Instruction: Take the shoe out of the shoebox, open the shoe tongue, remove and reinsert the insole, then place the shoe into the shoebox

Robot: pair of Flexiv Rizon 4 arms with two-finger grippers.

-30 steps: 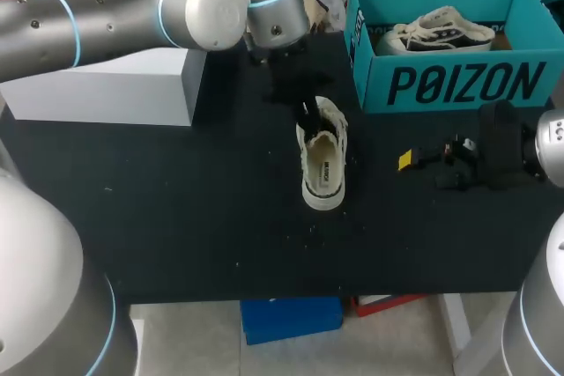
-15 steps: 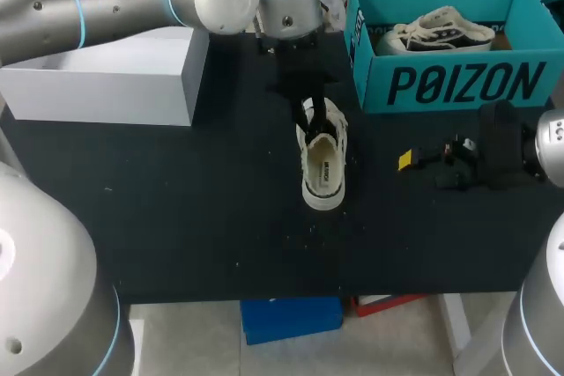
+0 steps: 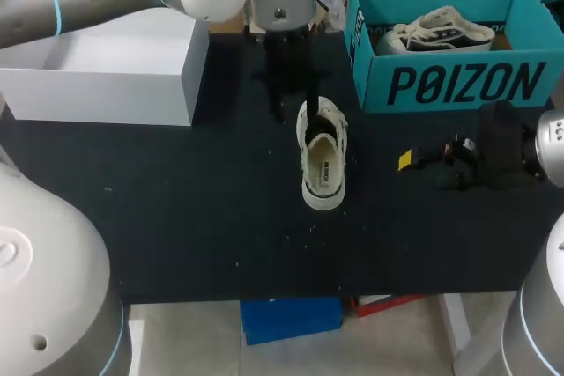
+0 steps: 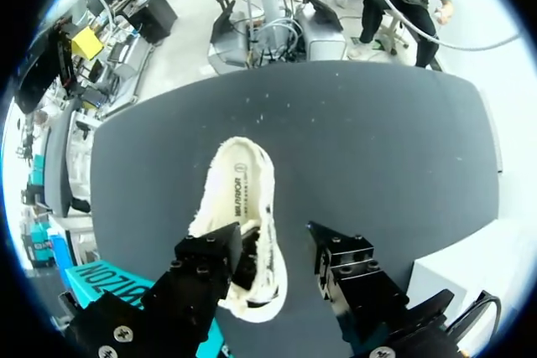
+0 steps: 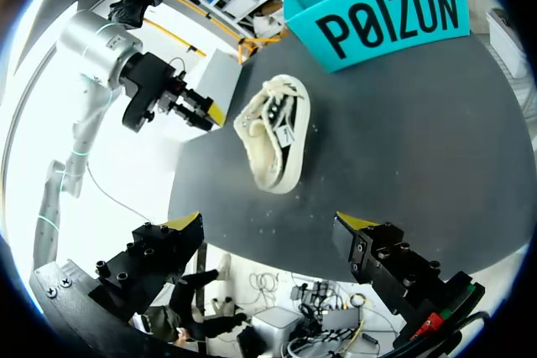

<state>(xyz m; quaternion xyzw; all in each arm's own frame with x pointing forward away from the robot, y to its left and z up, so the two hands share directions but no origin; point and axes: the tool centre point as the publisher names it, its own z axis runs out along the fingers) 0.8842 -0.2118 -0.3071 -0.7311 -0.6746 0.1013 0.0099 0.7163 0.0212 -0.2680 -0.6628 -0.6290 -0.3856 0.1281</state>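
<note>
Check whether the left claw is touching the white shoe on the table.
Apart. The right wrist view shows the left claw open and off to one side of the shoe, with a visible gap between its yellow tip and the shoe.

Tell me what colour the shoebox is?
Teal cardboard shoebox with black lettering, best in the head view.

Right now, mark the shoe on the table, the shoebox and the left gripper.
shoe [image 3: 323, 169], head view, its insole.
shoebox [image 3: 458, 85], head view, its front wall.
left gripper [image 4: 275, 239], left wrist view, midway between fingertips.
</note>
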